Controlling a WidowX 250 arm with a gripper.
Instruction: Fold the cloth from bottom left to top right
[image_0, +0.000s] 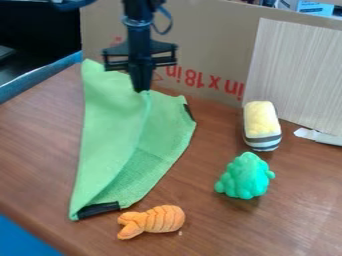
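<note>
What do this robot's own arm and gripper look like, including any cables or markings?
The robot arm is black and slim, with a rounded, tube-like lower section and a greyish ring around it. A thin, dark cable bows out in a loop beside it. The black two-finger gripper has a wide, angular crosspiece with narrow, dark fingers below. I can make out no lettering on either.

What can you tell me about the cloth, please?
The cloth is light green and looks like thin, soft fabric, with a finer, grid-like texture on its right part. A black strip marks its lower end, and another its right edge. It is partly folded: the gripper pinches it near the top, and an edge slopes from there towards the lower left. The rest spreads over the left side of the wooden table, its lower end close to the orange toy.
</note>
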